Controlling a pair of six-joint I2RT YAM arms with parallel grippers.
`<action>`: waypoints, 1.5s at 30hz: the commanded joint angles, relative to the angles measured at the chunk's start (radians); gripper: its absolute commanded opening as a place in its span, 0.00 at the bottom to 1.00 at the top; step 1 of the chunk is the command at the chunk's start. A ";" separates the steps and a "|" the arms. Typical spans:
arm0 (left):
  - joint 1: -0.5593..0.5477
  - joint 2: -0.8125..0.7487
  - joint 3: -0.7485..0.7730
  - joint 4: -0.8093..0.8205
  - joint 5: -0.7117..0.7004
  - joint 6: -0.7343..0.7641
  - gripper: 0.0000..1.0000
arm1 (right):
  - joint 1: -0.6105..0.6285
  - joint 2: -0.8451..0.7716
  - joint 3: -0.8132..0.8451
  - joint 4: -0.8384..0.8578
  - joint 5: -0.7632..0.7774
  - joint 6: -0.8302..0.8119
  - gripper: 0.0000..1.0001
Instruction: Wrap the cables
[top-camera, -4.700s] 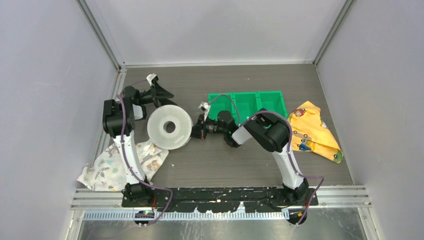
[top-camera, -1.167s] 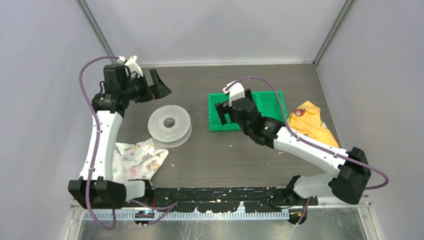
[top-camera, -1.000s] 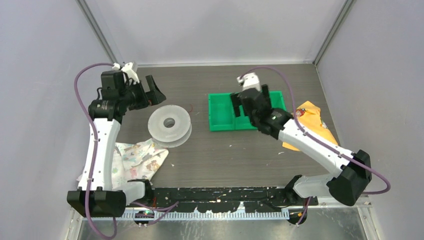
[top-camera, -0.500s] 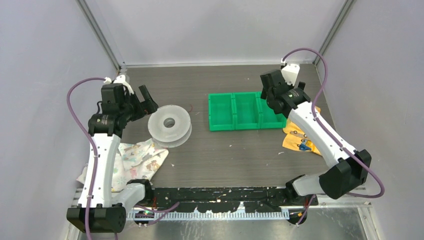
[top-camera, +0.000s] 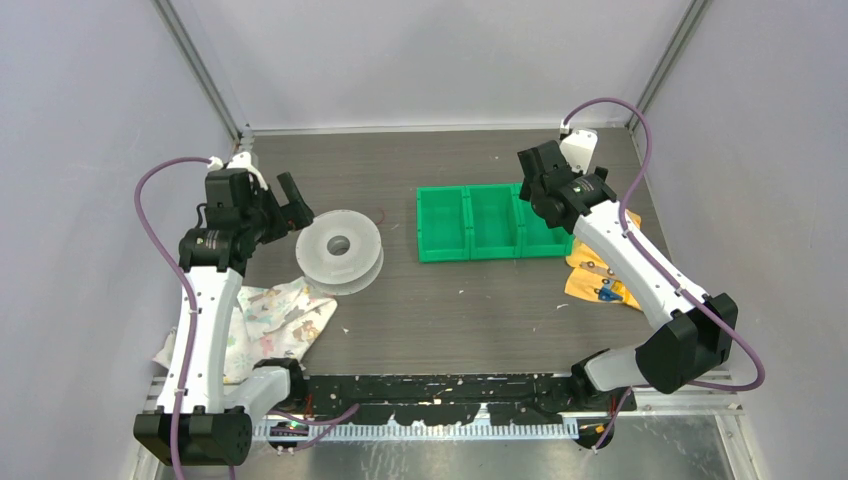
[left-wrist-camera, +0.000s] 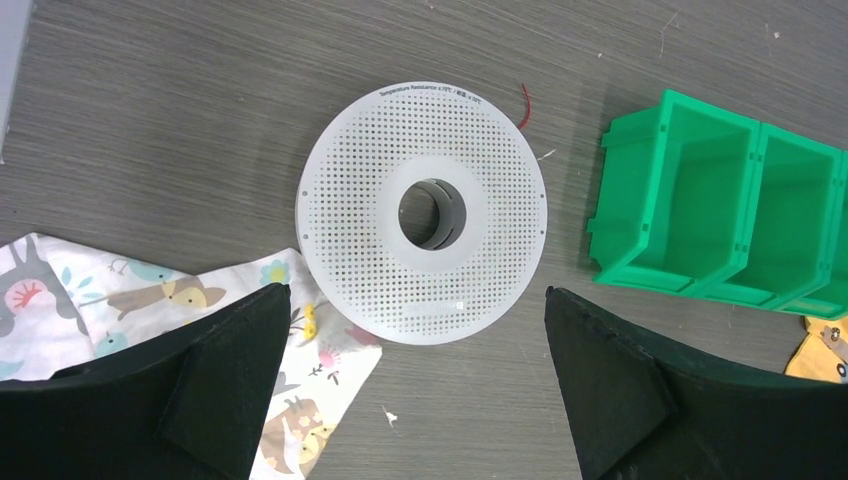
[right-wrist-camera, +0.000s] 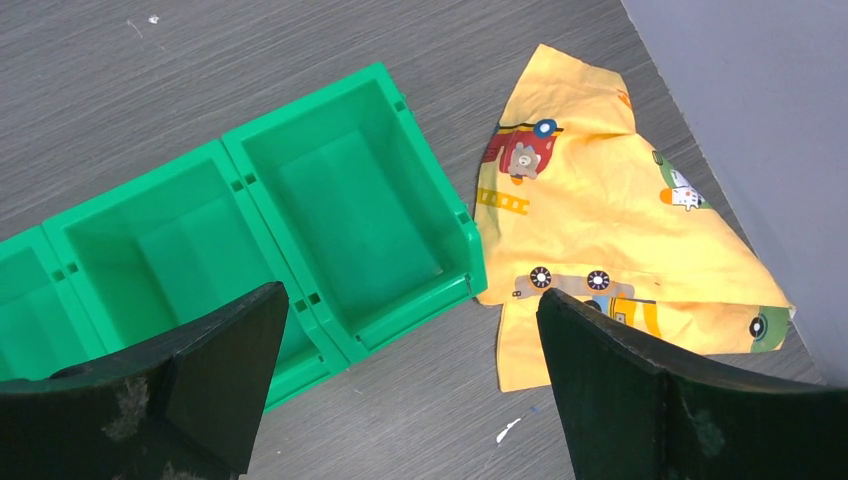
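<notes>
A white perforated spool (top-camera: 340, 262) (left-wrist-camera: 360, 200) lies flat on the dark table. Of the cables, only a short red strand end (top-camera: 383, 215) (left-wrist-camera: 525, 103) shows, curling out at the spool's far right edge. My left gripper (top-camera: 288, 203) (left-wrist-camera: 415, 293) hovers high over the spool's left side, open, with nothing between its black fingers. My right gripper (top-camera: 534, 183) (right-wrist-camera: 410, 290) is raised over the right end of the green bins, open and empty, well away from the spool.
A row of three green bins (top-camera: 494, 243) (right-wrist-camera: 300, 300) (left-wrist-camera: 610, 225) stands right of the spool. A yellow printed cloth (top-camera: 600, 280) (right-wrist-camera: 600, 220) lies right of the bins. A white patterned cloth (top-camera: 275, 318) (left-wrist-camera: 130, 300) lies by the spool's near left edge.
Over the last second my right arm swung from above the bins to their far right end. My left gripper has risen away from the spool. Neither moved much in the last half second.
</notes>
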 joint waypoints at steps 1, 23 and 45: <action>0.001 -0.017 0.005 0.048 -0.020 0.024 1.00 | 0.001 -0.008 0.001 0.023 -0.001 0.030 1.00; 0.002 -0.015 0.004 0.044 -0.008 0.054 1.00 | 0.000 -0.027 -0.036 0.060 -0.035 0.018 1.00; 0.002 -0.019 0.020 0.035 0.028 0.073 1.00 | 0.000 -0.031 -0.038 0.059 -0.034 0.019 1.00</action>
